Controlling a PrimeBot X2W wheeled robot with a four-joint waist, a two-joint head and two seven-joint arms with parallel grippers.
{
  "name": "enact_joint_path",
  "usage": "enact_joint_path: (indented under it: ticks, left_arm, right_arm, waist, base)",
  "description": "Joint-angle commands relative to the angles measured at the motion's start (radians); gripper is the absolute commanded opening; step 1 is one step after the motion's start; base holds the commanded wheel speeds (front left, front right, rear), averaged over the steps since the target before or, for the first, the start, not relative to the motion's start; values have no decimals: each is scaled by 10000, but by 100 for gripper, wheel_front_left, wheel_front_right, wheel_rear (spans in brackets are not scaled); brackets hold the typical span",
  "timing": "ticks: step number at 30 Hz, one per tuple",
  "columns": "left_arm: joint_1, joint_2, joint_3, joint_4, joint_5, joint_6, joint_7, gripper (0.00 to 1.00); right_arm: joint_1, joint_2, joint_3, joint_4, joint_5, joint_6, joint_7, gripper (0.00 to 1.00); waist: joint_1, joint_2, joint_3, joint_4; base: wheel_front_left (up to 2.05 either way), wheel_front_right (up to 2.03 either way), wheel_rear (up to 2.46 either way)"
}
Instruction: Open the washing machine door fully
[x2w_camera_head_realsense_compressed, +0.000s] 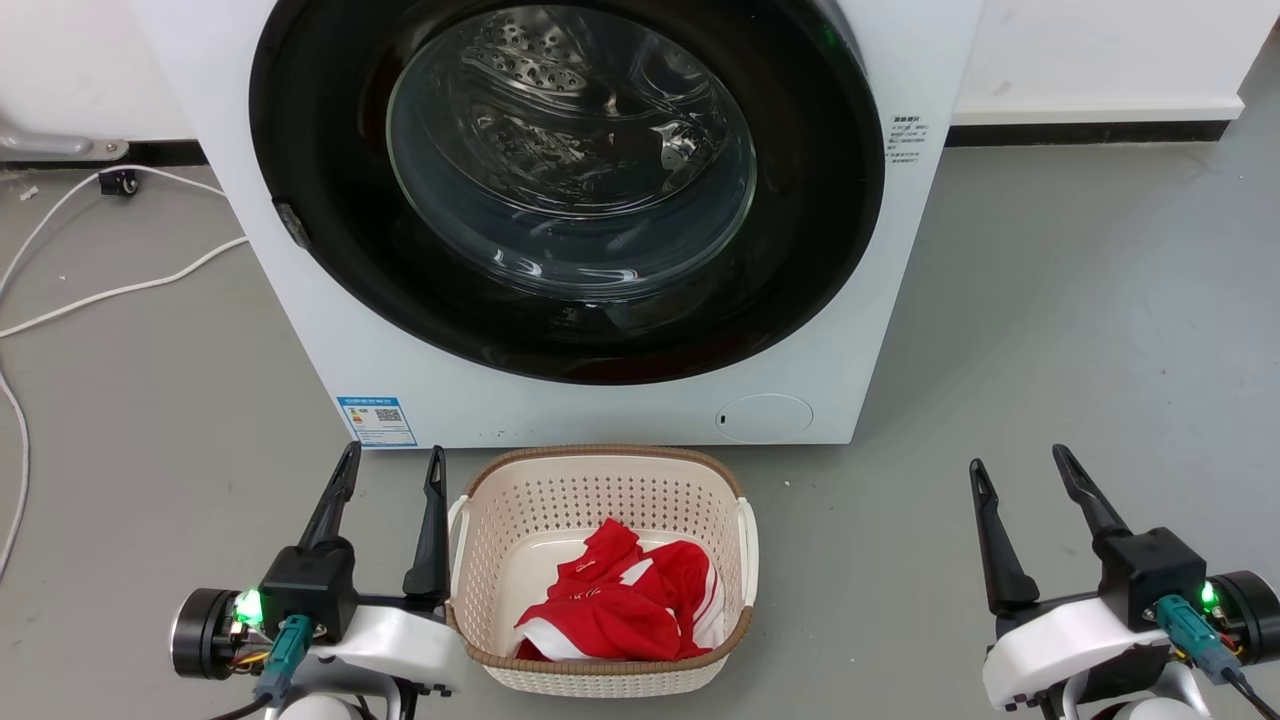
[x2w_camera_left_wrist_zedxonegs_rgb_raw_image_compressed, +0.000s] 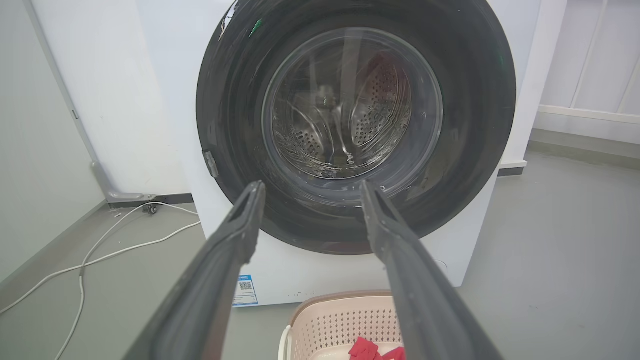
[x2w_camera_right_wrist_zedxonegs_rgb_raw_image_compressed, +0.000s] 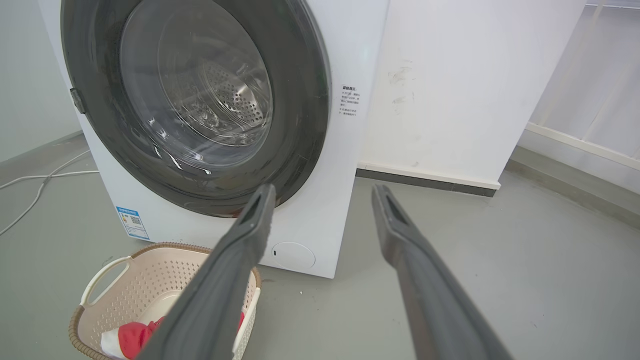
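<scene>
Large round glossy black-rimmed washing machine door (x2w_camera_head_realsense_compressed: 570, 190) with clear bulging glass centre: closed, flush against front of big white boxy washing machine (x2w_camera_head_realsense_compressed: 600, 415), which stands on grey floor (x2w_camera_head_realsense_compressed: 1050, 330). Left hand (x2w_camera_head_realsense_compressed: 394, 455) low at left, fingers spread, released, grasping nothing, well apart from door. Right hand (x2w_camera_head_realsense_compressed: 1018, 460) low at right, likewise released and empty. Between hands, just in front of machine: beige perforated plastic basket (x2w_camera_head_realsense_compressed: 600, 462) holding red-and-white garment (x2w_camera_head_realsense_compressed: 620, 610). White cable (x2w_camera_head_realsense_compressed: 120, 290) on floor left of machine.
</scene>
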Motion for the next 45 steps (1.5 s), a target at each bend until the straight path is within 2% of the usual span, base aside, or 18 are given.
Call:
enact_joint_path:
  ticks: [1, 21, 22, 23, 24, 31, 39, 42, 45]
  left_arm:
    - [69, 0, 25, 20, 244, 29, -91, 100]
    - [132, -146, 243, 113, 193, -110, -71, 100]
    - [143, -151, 249, 118, 187, -111, -71, 100]
    - [155, -157, 255, 117, 191, -114, -71, 100]
    - [161, -163, 263, 115, 189, -117, -71, 100]
    - [145, -212, 295, 55, 180, -129, -70, 100]
    - [10, -249, 285, -66, 201, -154, -71, 100]
    - [-81, -264, 309, -128, 176, -150, -70, 100]
    - [-192, -287, 355, -222, 118, -164, -70, 100]
  right_arm:
    - [76, 33, 18, 18, -246, -5, -78, 100]
    - [13, 33, -48, 245, 94, -5, 16, 100]
    - [16, 33, -58, 260, 134, -5, 37, 83]
    - [13, 33, -54, 267, 152, -3, 34, 37]
    - [17, 33, -22, 289, 264, -5, 57, 0]
    - [25, 33, -202, 362, 752, -5, 203, 0]
    - [-264, 33, -184, 126, 1553, -5, -202, 0]
    - [-407, 32, -257, 50, 2651, -5, -531, 0]
    - [-732, 33, -348, 198, 5509, -3, -857, 0]
  waist:
    - [0, 0, -2, 1]
    - [0, 0, 35, 33]
    - [0, 0, 34, 32]
    - [0, 0, 36, 31]
    - [0, 0, 38, 31]
    - [0, 0, 86, 22]
    - [0, 0, 313, 34]
    - [0, 0, 470, 43]
    - [0, 0, 659, 64]
  base:
    - [0, 0, 0]
    - [0, 0, 0]
    - [0, 0, 0]
    - [0, 0, 0]
    - [0, 0, 0]
    - [0, 0, 0]
    - [0, 0, 0]
    - [0, 0, 0]
    - [0, 0, 0]
